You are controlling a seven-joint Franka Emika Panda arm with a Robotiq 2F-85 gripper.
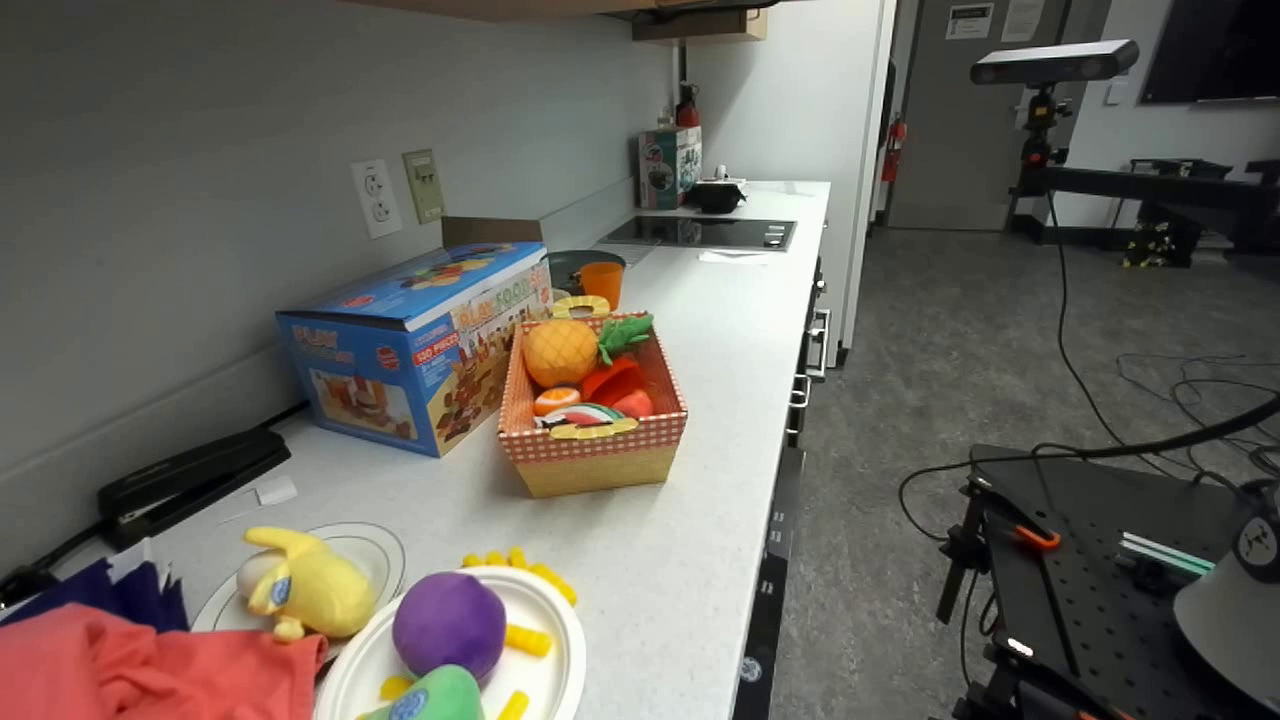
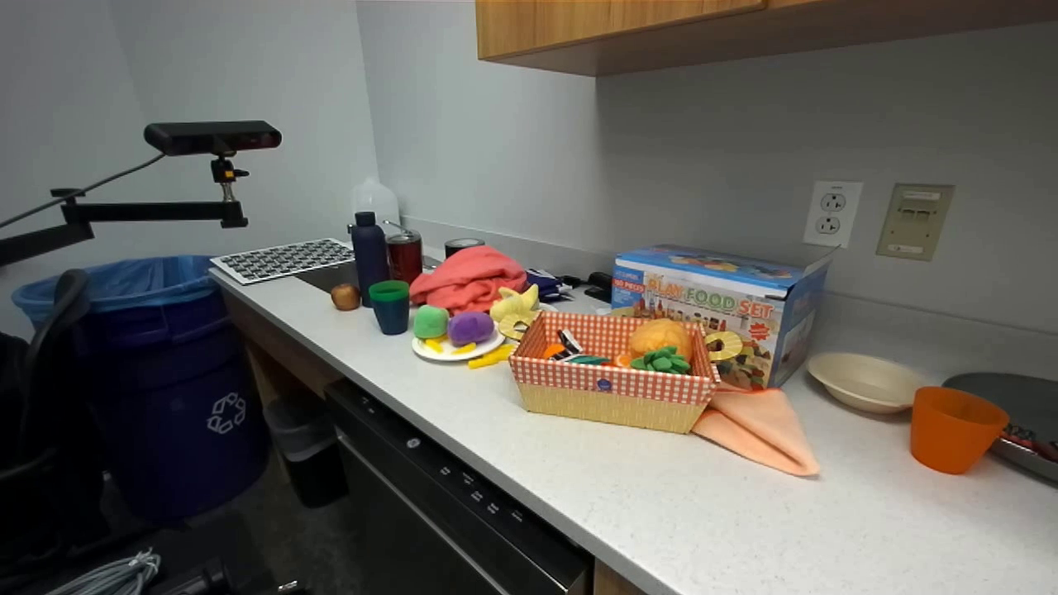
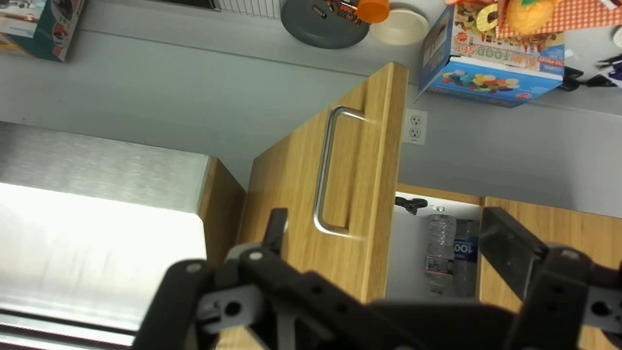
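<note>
The gripper [image 3: 386,214] had its fingers [image 3: 510,248] spread wide, with nothing held. Nearest to it was the wooden cabinet door [image 3: 296,204], swung open. In the wrist view, its metal handle [image 3: 324,170] was on the left face; plastic bottles [image 3: 440,265] were to the right, inside the cabinet [image 3: 410,272].

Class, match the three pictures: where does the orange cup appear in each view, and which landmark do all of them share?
In an exterior view: the orange cup sits slightly left of centre, above mid-height.
In an exterior view: the orange cup, lower right.
Wrist view: the orange cup, top edge, right of centre, cut off.
Shared landmark: the blue play food box, in all three.
</note>
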